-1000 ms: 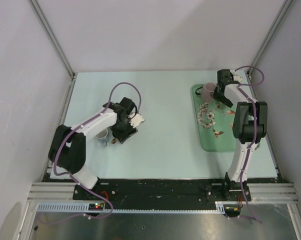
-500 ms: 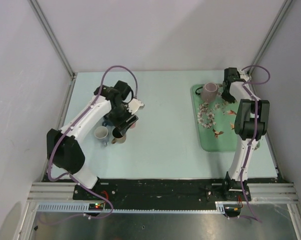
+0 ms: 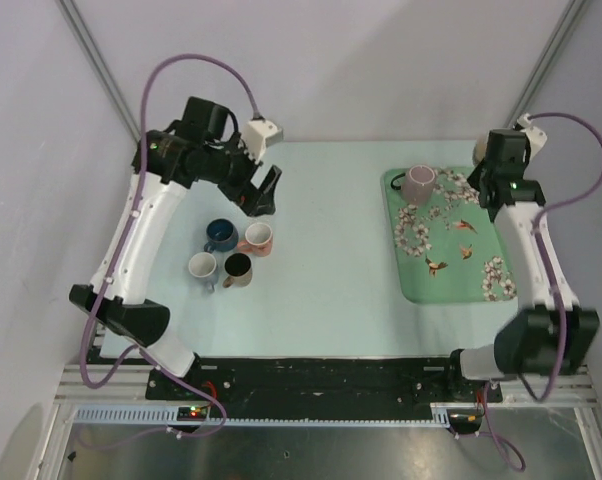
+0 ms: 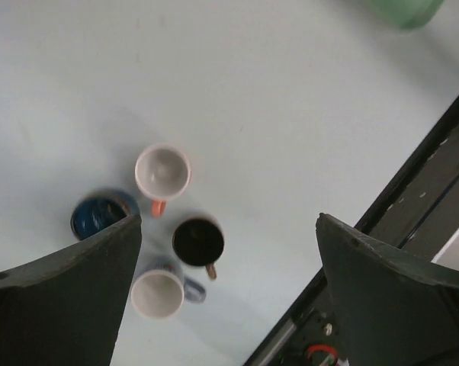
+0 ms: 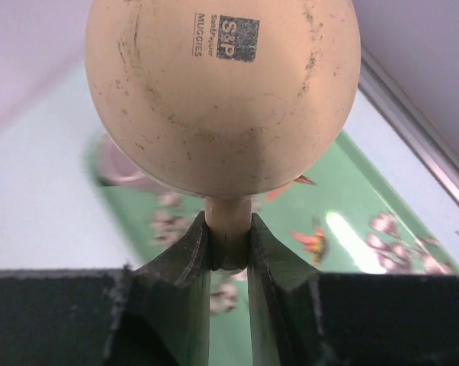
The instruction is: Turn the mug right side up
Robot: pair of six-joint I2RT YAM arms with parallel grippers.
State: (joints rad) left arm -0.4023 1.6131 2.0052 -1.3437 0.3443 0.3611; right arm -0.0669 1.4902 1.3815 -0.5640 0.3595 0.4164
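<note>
Risk: right claw is clamped only on the thin handle of the cream ceramic mug. The mug sits just past the fingertips, with its stamped base facing the wrist. On rotation the handle could pivot or slip between the jaws. A drop would land on the green floral tray below, or clip the pink mug below-left. Left claw is spread open, empty, high over a black cup and three other cups.

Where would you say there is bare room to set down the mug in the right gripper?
Bare table lies between the four-mug cluster and the tray. The tray's near half is free too; its far corner holds a pink mug.
</note>
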